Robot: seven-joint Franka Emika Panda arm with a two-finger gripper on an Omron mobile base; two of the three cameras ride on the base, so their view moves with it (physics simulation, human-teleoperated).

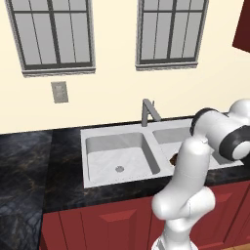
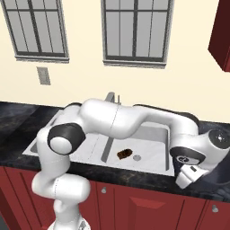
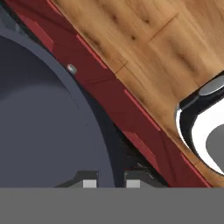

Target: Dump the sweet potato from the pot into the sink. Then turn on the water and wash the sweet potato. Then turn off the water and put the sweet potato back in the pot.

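White and round, the robot's elbow [image 2: 67, 134] sits closest to us, in front of the red cupboards [image 2: 134, 209]. From there the arm reaches across the sink [image 2: 155, 168] to the right end of the black counter [image 2: 18, 119].

Down in the right basin lies the sweet potato [image 2: 124, 154]. It is a small brown lump, just beside the round drain [image 2: 137, 157]. So it looks like the dumping is done. The grey faucet [image 1: 148, 112] stands at the back edge of the sink, between the two basins. No water can be seen coming out of it.

In the hand view the pot [image 3: 43, 127] is very close. Its dark rim curves along the left side, right at the gripper [image 3: 111, 182]. The fingertips [image 3: 89, 183] poke up at the bottom, one on each side of the rim. They seem to be around the pot's edge, but I cannot tell if they are pinching it or have let go. The pot seems to be out by the front edge of the counter, because the red cupboard front and the wood floor [image 3: 144, 43] show past it.

My guess is the robot is putting the pot down. Next it needs to let go, lift away, and swing back to the faucet to start the water.
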